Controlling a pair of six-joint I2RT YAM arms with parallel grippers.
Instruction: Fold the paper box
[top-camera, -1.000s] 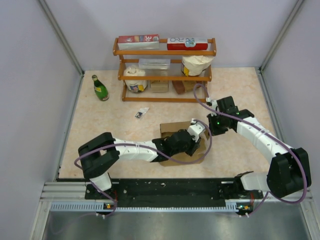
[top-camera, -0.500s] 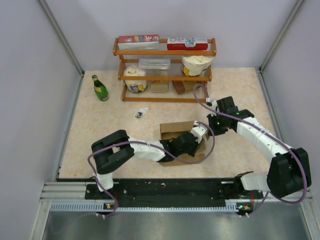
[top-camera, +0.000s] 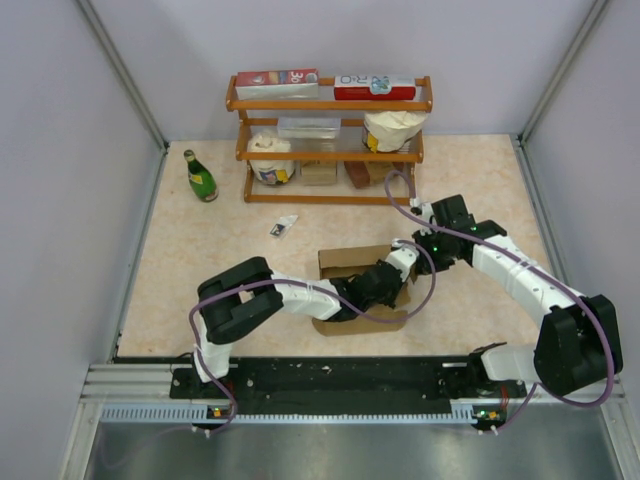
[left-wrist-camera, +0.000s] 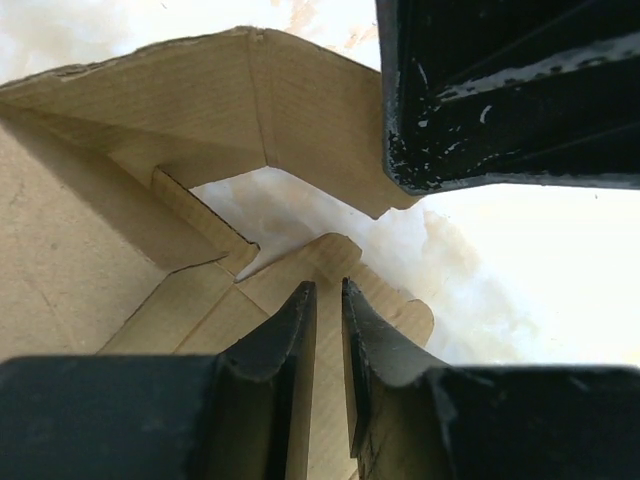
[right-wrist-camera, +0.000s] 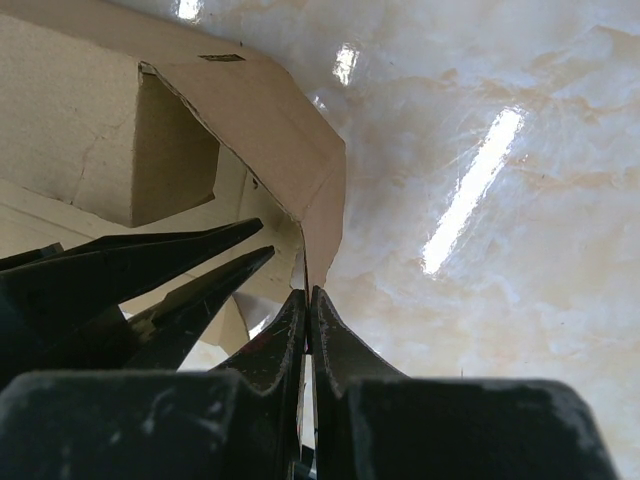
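Evidently the right tool (right-wrist-camera: 307, 295) is pinching the lower edge of an upright end flap of the box (top-camera: 350, 262), with its fingers closed flat on the cardboard. That grip is probably serving to prop the flap up so the other arm can work beside it. The box is sitting on the table (top-camera: 220, 250) at the centre of the overhead frame and is only half formed. One long wall is standing along its upper side, and a flat panel is lying toward the bottom of the frame.

The left tool (left-wrist-camera: 328, 300) is pointing at a rounded tab near the box's right end, apparently lining up to tuck it. Its fingers are standing only a narrow slit apart with cardboard showing in the slit. I cannot tell whether they are nipping the tab or merely hovering over it.

The left arm is reaching from the lower left of the overhead frame, stretched low across the flat panel with its wrist aimed to the upper right. The right arm is rising from the lower right, bending at an elbow right of centre and angling back down and leftward. The two tools are meeting just beside each other at the box's right end.
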